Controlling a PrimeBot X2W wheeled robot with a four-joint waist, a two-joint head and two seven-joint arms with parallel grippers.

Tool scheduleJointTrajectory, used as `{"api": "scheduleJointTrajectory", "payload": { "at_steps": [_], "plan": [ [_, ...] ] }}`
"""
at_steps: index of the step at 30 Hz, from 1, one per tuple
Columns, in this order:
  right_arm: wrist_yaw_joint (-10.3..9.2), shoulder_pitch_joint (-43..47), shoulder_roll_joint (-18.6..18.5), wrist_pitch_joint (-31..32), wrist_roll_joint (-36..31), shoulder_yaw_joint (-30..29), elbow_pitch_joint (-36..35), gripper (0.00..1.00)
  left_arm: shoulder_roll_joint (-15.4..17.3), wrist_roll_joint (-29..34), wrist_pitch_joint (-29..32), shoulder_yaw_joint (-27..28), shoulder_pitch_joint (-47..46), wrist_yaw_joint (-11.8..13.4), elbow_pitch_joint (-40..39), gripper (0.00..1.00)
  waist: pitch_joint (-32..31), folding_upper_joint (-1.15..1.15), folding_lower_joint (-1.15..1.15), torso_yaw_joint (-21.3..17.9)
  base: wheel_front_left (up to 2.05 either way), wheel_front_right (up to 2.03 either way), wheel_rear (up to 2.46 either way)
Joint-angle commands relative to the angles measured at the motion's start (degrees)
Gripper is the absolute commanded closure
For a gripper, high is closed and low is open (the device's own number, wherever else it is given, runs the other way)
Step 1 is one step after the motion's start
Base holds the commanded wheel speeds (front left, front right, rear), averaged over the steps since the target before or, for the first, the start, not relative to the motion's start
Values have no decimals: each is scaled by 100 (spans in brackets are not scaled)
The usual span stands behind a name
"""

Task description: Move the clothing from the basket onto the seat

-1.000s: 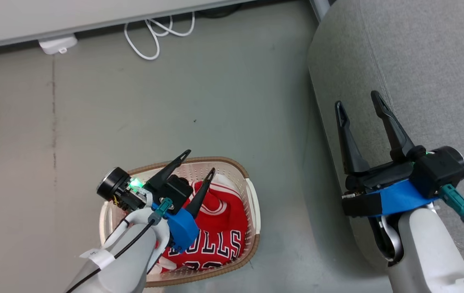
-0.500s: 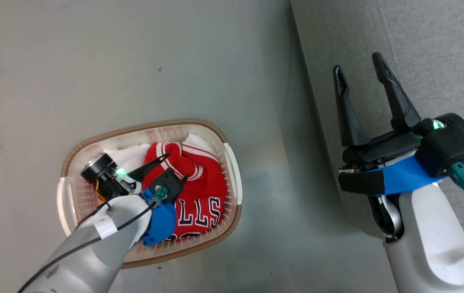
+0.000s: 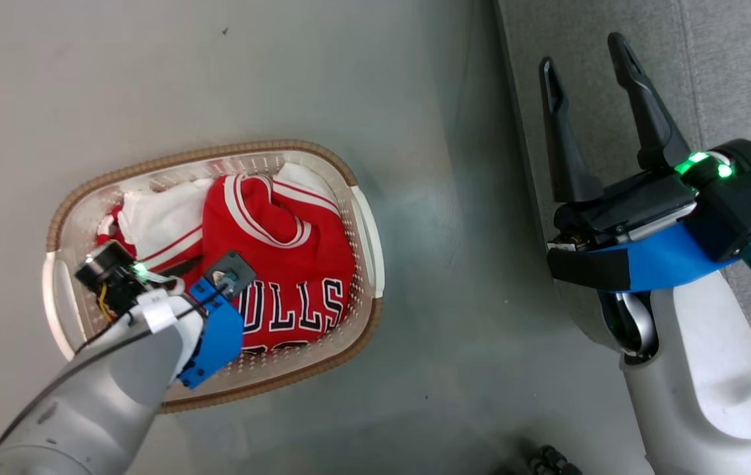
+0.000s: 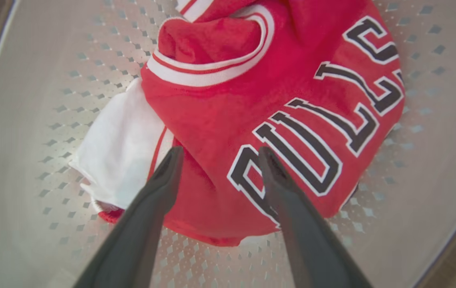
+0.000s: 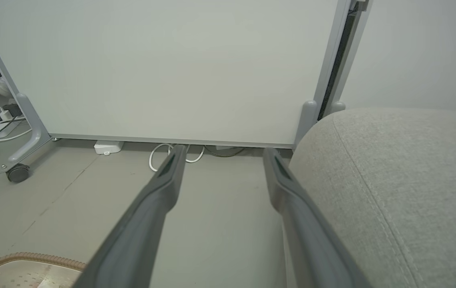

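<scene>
**Left end effector poised over the jersey, nothing gripped**

We find the large grey fabric-upholstered sofa seat (image 3: 731,79) beneath and ahead of the right end effector (image 3: 583,51). Its two long fingers are spread wide with nothing between them. The smooth grey floor (image 3: 283,66) runs between the two end effectors, and far ahead of the right one stands a white panel wall (image 5: 163,68).

The oval cream-white perforated plastic basket (image 3: 217,148), with its brown woven-look rim, surrounds the left end effector (image 4: 219,151), which points down into it. All the clothing lies inside. The red jersey (image 4: 292,100) with black-and-white "BULLS" lettering is directly off the fingertips. The white-and-red striped shorts (image 4: 119,160) are partly tucked under it, just outside one finger. The left fingers are fully parted and hold nothing; we cannot tell whether their tips touch the cloth.

We judge the fabric light, soft and limp. It should sag and trail when lifted, could drag the shorts along, and might catch on the rim. A thick pinch of bunched cloth looks safest, such as the raised trimmed fold beyond the fingertips. The seat looks broad and forgiving for the drop.
</scene>
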Motion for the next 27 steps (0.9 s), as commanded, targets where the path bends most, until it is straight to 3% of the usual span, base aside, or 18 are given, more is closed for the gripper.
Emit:
{"api": "scheduleJointTrajectory", "payload": {
  "at_steps": [1,11,21,22,23,24,27],
  "plan": [
    [11,-106,-16,-4,-8,4,-44,0,52,-86,49,-43,-163,-5,-26,0,113,0,-1,-17,0,0,0],
    [7,-286,-15,-4,-18,15,-188,0,335,-936,730,-349,-466,-5,-272,0,671,0,-1,-104,0,0,0],
    [7,-388,-16,-4,34,8,-362,0,337,-1255,773,-449,-688,-5,-382,0,1121,0,-1,-193,0,0,0],
    [7,-388,-15,-4,37,7,-373,0,337,-1223,754,-457,-694,-6,-407,8,1136,0,-1,-195,0,0,0],
    [7,-383,-16,-4,37,-1,-384,0,347,-1187,718,-462,-724,-6,-416,90,1149,0,-1,-192,0,0,0],
    [7,-376,-16,-4,32,-8,-385,0,346,-1173,713,-468,-736,-6,-412,100,1157,0,-1,-184,0,0,0],
    [7,-371,-16,-4,7,-17,-355,0,331,-1092,653,-478,-749,-6,-436,100,1146,0,-1,-162,0,0,0]
  ]
}}
